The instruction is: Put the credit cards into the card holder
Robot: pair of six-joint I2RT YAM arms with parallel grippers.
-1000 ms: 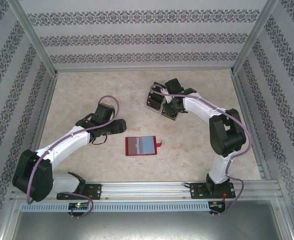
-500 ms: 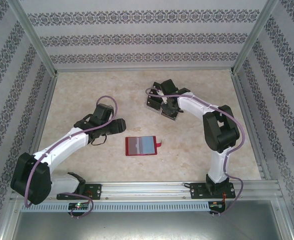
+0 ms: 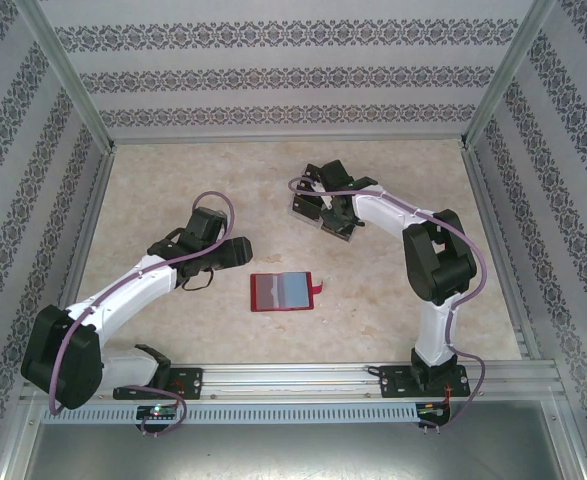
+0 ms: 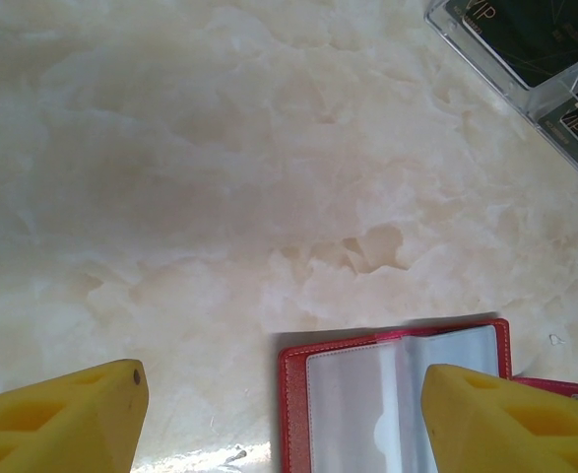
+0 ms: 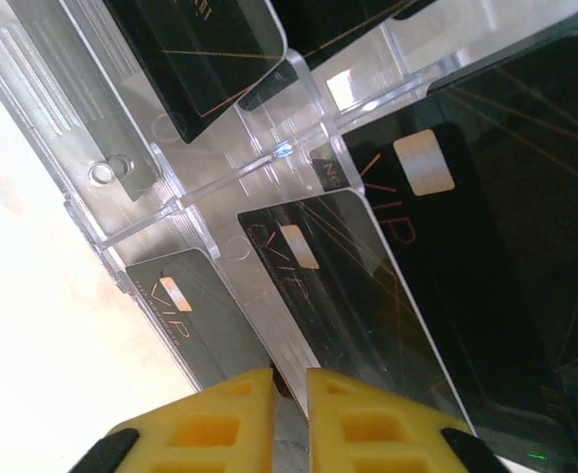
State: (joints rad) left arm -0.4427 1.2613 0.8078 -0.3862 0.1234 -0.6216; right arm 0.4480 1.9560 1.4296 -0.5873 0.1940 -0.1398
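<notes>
The card holder [image 3: 283, 291], a red wallet, lies open and flat at the table's middle with its grey-blue inside up. My left gripper [image 3: 241, 250] hovers just left of it, open; in the left wrist view its yellow fingers [image 4: 72, 419] straddle the card holder's [image 4: 397, 394] left half without touching. Several black credit cards [image 5: 357, 286] stand in the slots of a clear plastic stand [image 5: 170, 197]. My right gripper [image 5: 289, 379] is down in that stand [image 3: 308, 205], its yellow fingers closing around the edge of one credit card.
More black cards [image 4: 540, 30] in the clear stand show at the top right of the left wrist view. Bare marble-look tabletop [image 3: 173, 180] lies around both arms. Patterned walls and a metal frame [image 3: 283, 140] close the table on three sides.
My right arm reached further left into the stand and its jaws narrowed around a card's edge. The left arm and the wallet stayed put.
</notes>
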